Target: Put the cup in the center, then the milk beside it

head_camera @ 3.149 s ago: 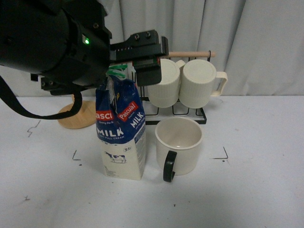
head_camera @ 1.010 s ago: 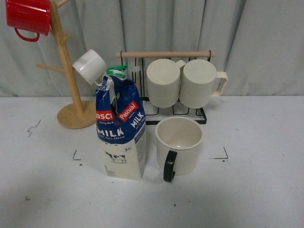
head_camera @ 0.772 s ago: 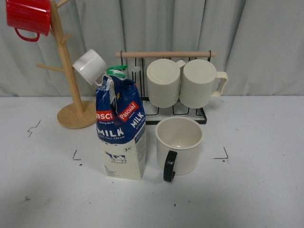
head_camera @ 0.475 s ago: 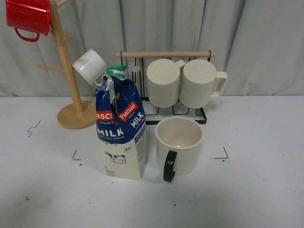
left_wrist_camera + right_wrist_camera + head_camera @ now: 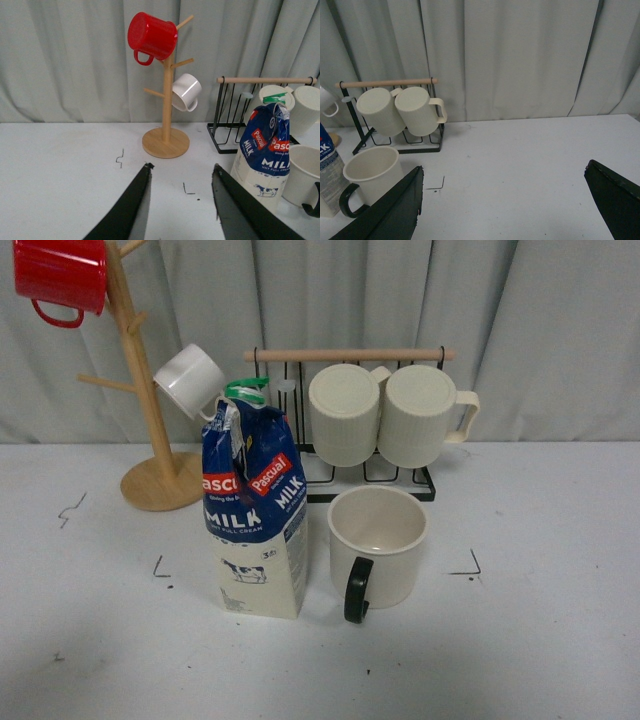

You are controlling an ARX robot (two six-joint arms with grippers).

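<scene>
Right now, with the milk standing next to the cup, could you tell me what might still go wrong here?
1. The milk is tall, with a crumpled top, and stands very close to the cup; a nudge to either could tip it.
2. The cup's black handle sticks out toward the front, so an arm sweeping low across the table might catch it.
3. The left gripper is open and faces the mug tree; a forward move could bump it.

Cup (image 5: pixel 372 172) beside milk (image 5: pixel 330 172), claw (image 5: pixel 505 205) agape
</scene>
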